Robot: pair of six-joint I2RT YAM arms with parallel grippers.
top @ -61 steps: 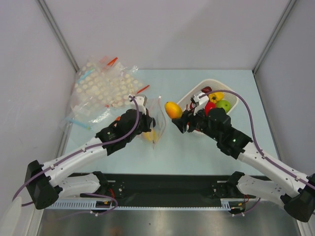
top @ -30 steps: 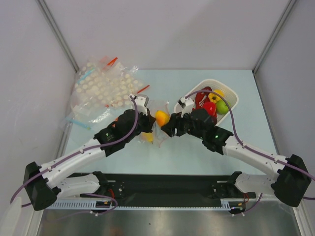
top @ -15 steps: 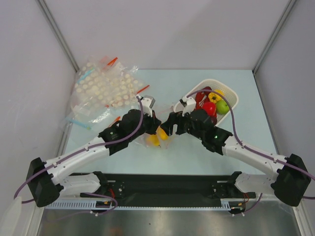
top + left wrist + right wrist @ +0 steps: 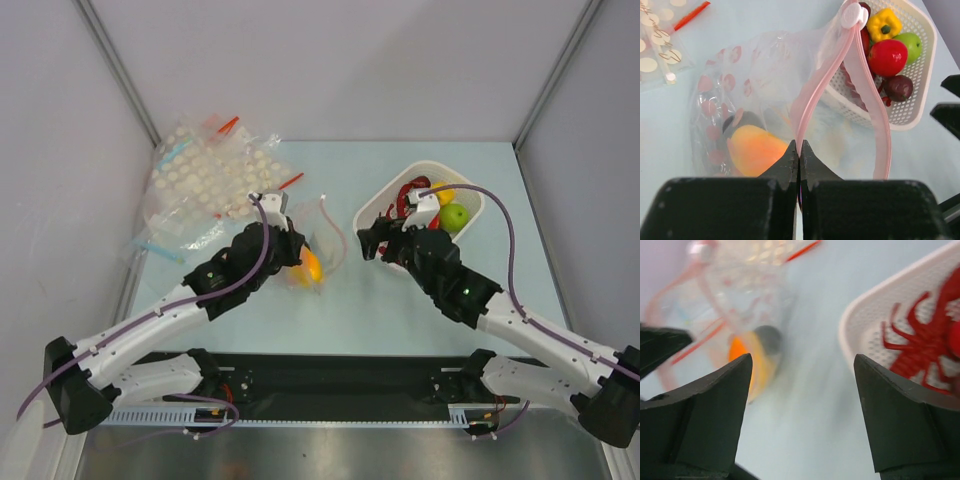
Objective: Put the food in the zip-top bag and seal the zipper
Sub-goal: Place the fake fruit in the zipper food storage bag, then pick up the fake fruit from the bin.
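My left gripper is shut on the pinkish zipper of the clear zip-top bag, holding its mouth open in a loop. The orange-yellow mango lies inside the bag. My right gripper is open and empty, between the bag and the white basket. The basket holds the red lobster, yellow pepper, red apple, green apple and dark purple fruit.
A pile of clear bags printed with white dots lies at the back left, with red and blue strips among them. Grey walls close in the table on the left, back and right.
The right gripper carried the mango to the bag's mouth, let it go inside, and has drawn back right toward the basket, open. The left gripper kept its hold on the zipper.
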